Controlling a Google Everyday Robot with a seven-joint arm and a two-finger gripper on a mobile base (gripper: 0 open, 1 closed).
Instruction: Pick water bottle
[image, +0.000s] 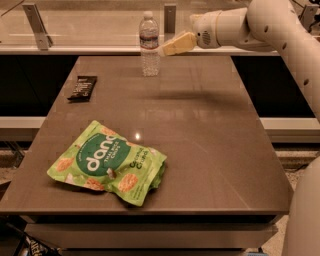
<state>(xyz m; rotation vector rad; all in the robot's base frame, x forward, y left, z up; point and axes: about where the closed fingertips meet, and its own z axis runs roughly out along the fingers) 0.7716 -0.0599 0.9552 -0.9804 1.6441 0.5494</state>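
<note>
The water bottle (149, 44) is a small clear ribbed bottle with a white cap and a label band. It stands upright near the far edge of the brown table (200, 130), left of centre. My gripper (167, 48) hangs above the table's far part, just right of the bottle at about label height. Its tip is close to the bottle and does not hold it.
A green snack bag (109, 163) lies flat at the near left of the table. A dark snack bar (82, 87) lies at the far left. A rail with metal posts (35, 20) runs behind the table. My white arm (270, 25) reaches in from the right.
</note>
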